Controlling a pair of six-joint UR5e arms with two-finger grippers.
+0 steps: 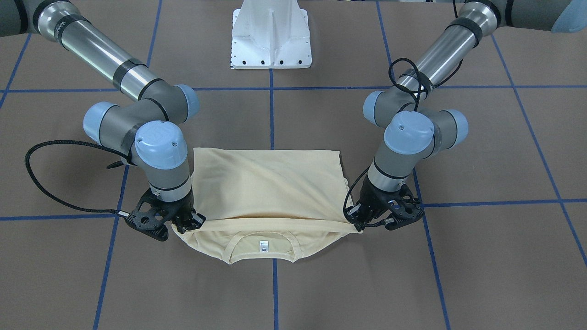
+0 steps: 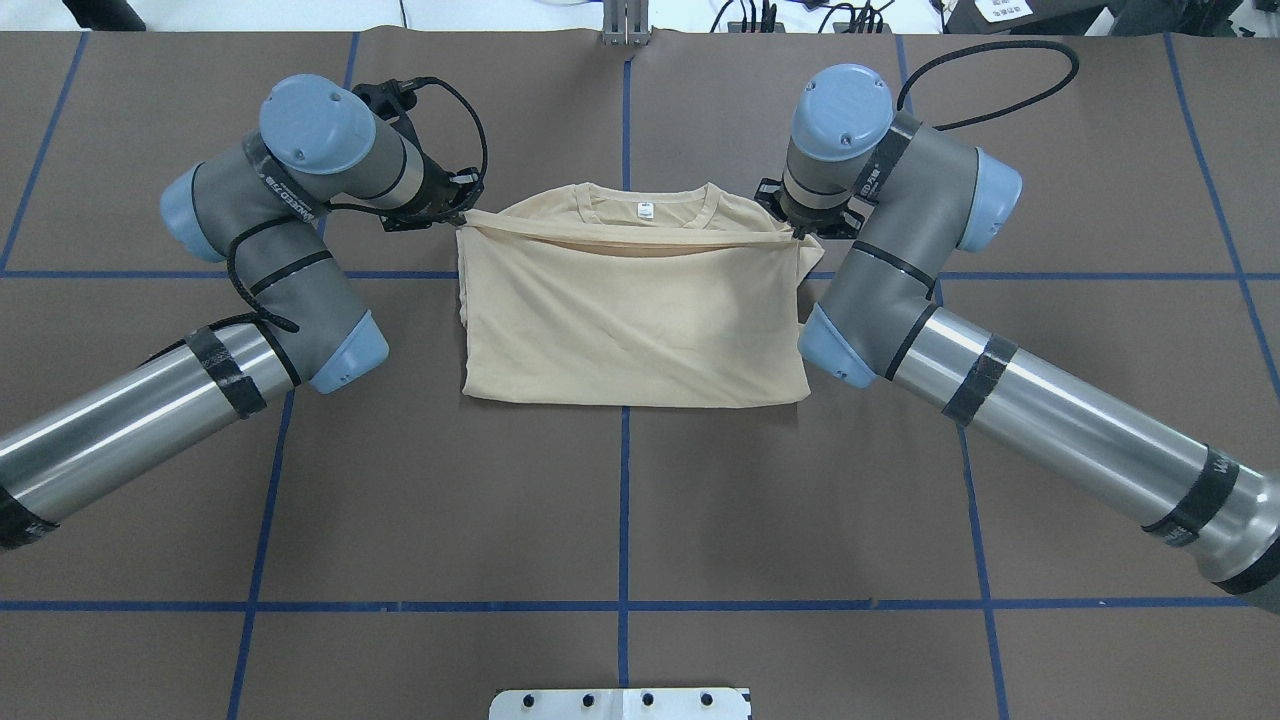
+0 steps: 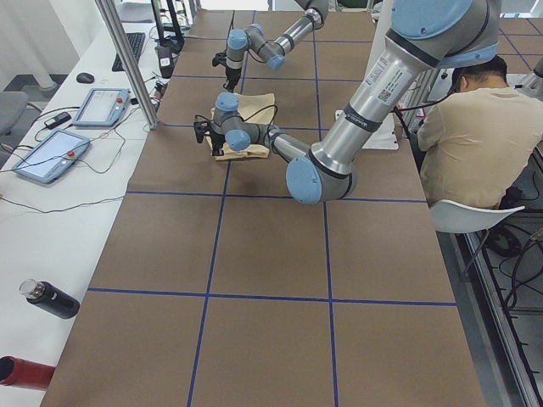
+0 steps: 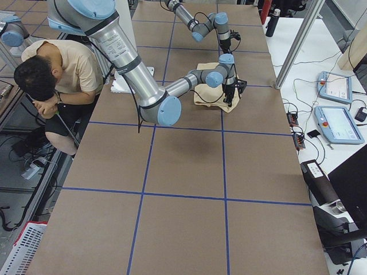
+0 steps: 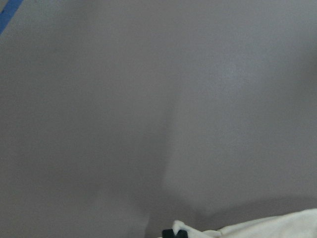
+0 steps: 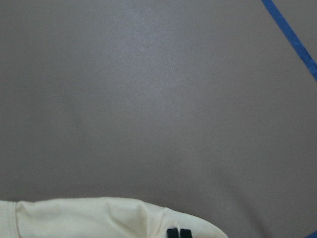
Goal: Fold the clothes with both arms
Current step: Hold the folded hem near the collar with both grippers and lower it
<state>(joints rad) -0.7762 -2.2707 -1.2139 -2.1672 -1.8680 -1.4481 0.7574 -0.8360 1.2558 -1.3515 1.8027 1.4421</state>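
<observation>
Seen from across the table (image 1: pixel 481 266), the shirt (image 1: pixel 270 183) lies near the middle, folded over on itself. Its collar (image 1: pixel 275 255) and white label (image 1: pixel 263 245) peek out on the near side. The right gripper (image 1: pixel 190 223) pinches the folded edge at the picture's left corner and the left gripper (image 1: pixel 355 219) pinches it at the right corner. Both are closed on the cloth, and the edge runs straight between them. A white base (image 1: pixel 271 34) stands at the far side.

From over the robot's shoulders, that edge spans from one gripper to the other below the collar, with a thin shadow under it. The rest of the shirt rests flat, lying across a blue tape line (image 2: pixel 624 500).

From either end of the table, the shirt sits far off between the two arms, and a person (image 3: pixel 475 144) is seated alongside.

The left wrist camera shows bare table, with a strip of cloth at the bottom beside a dark fingertip (image 5: pixel 168 233). The right wrist camera shows cloth low down with two dark fingertips (image 6: pixel 184 233) on it.
</observation>
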